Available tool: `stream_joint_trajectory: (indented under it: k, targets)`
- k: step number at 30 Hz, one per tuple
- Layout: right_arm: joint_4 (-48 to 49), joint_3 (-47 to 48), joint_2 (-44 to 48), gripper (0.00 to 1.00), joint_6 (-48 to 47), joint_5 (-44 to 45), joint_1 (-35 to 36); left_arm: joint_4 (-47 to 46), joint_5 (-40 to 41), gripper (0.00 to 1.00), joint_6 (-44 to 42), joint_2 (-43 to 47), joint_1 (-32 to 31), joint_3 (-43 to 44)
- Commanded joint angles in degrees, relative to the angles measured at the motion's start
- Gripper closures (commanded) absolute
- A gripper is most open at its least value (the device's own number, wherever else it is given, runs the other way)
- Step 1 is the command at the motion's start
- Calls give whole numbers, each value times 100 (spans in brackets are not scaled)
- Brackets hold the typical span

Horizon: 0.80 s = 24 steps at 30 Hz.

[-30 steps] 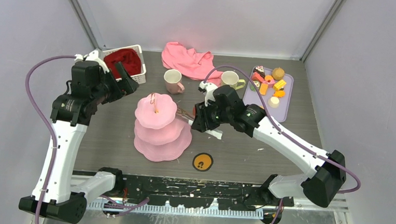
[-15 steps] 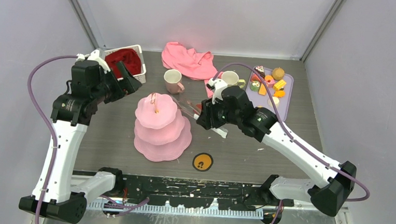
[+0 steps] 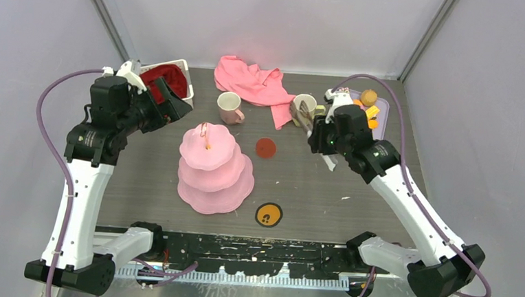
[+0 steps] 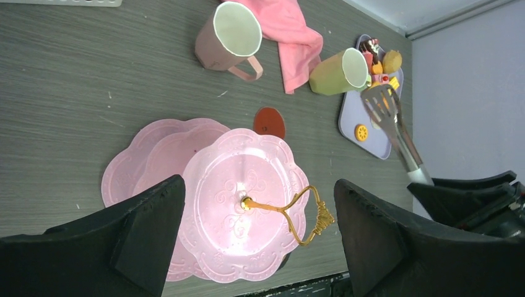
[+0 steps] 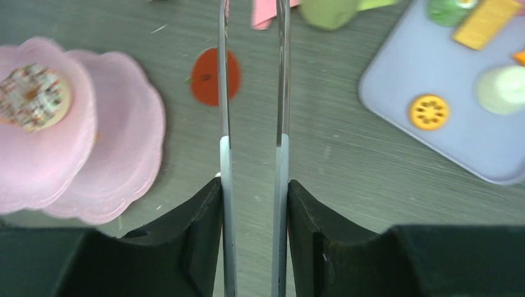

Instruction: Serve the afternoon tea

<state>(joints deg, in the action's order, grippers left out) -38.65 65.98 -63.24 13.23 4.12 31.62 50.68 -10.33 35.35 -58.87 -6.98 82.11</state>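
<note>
The pink three-tier cake stand (image 3: 215, 170) stands left of centre, its gold wire handle (image 4: 291, 213) on top. A sprinkled round pastry (image 5: 34, 96) lies on one tier. My left gripper (image 3: 170, 101) hovers open and empty beyond the stand, and its jaws frame the top tier (image 4: 235, 198). My right gripper (image 3: 319, 135) is shut on metal tongs (image 5: 282, 93), whose tips reach the yellow-green mug (image 3: 304, 105). A flat red toy slice (image 3: 266, 148) lies on the table between stand and tongs. The pale pink mug (image 3: 229, 107) stands behind the stand.
A lilac tray (image 3: 377, 138) with several toy pastries and fruits sits at the back right. A pink cloth (image 3: 250, 80) lies at the back. A white basket with red cloth (image 3: 167, 81) is at the back left. An orange round disc (image 3: 268, 214) lies near the front.
My right arm has pulled the tongs away from the stand, right and back to the yellow-green mug. The red slice now lies uncovered on the table. The left arm has hardly moved.
</note>
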Motion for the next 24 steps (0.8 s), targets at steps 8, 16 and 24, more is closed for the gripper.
stream_joint_trajectory:
  k: [8, 16, 24]
  targets:
    - [-270, -28, 291, 60, -136, 459, -1734, 22, -42, 10, -737, -167, 40, 475]
    - [-162, -463, 360, 59, -124, 784, -2725, 260, 490, 8, -995, -275, 39, 619]
    - [-66, -911, 237, 58, 67, 588, -3245, 361, 773, 8, -1200, -420, 39, 720]
